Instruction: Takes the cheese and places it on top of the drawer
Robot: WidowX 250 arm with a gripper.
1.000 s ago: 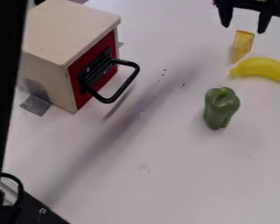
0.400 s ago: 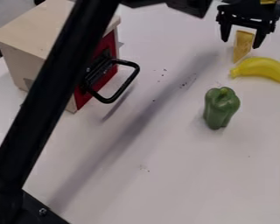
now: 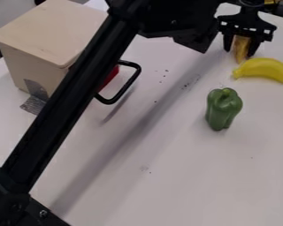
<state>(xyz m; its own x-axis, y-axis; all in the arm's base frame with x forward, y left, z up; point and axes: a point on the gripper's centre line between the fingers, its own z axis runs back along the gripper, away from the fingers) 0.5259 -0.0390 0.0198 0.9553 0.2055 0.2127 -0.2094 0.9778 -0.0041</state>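
Gripper point(image 3: 239, 53) around cheese point(image 3: 242, 47), slim yel. wedge w/ brownish shading; can't tell if open/closed.

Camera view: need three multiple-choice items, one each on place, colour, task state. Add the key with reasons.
1. What lies nearest the cheese?
A) the pepper
B) the banana
C) the drawer handle

2. What colour is the drawer handle?
A) black
B) white
C) green

3. Where does the placing on the drawer's top stand?
A) cheese already up there
B) banana up there instead
C) not yet done

Key:
1 B: the banana's stem end is right by the cheese's lower end.
2 A: the bar is black against the pale table.
3 C: the cheese is at the gripper, well away from the drawer.
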